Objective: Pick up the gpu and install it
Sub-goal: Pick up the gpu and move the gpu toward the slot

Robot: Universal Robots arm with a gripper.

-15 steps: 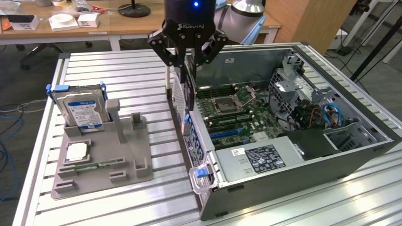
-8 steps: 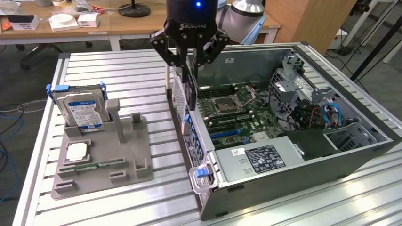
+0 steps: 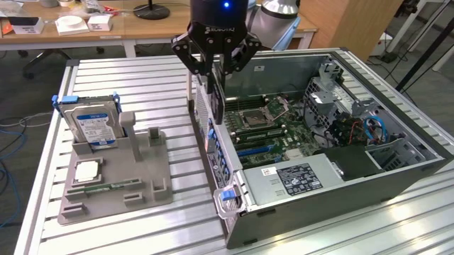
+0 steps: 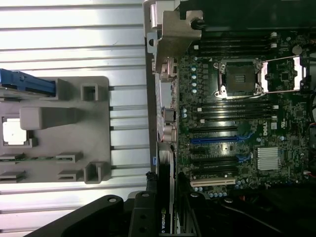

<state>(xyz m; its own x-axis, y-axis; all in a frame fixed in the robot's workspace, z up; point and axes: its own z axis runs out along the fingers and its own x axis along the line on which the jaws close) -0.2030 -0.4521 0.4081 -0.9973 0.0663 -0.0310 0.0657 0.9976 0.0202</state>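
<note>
Your arm's black fingers (image 3: 193, 61) are clamped narrowly on the top edge of the gpu (image 3: 217, 103), a thin, flat, dark circuit card. It hangs upright and edge-down over the open dark-grey metal computer case (image 3: 333, 202). The card sits above the case wall facing the grey moulded parts tray (image 3: 114, 199), and you cannot tell whether its lower edge touches that wall.

In the wrist view the gpu (image 4: 165, 190) shows edge-on, with white lettering on its dark face. It lines up along the border of the green motherboard (image 4: 256, 123), just beside the row of long black and blue expansion slots (image 4: 212, 140). The card is not seated in any of them.

Towards the exterior view's left, the tray rests flat on the slatted aluminium bench (image 3: 127, 69), well apart from the case. A silver hard drive with a blue label (image 3: 89, 122) stands upright in the tray's far slot. A square silvery processor chip (image 3: 86, 171) lies flat in a pocket nearer the camera, and a narrow green memory stick (image 3: 106, 187) lies just in front of it. The tall upright post (image 3: 131, 135) beside the drive is solid.
</note>
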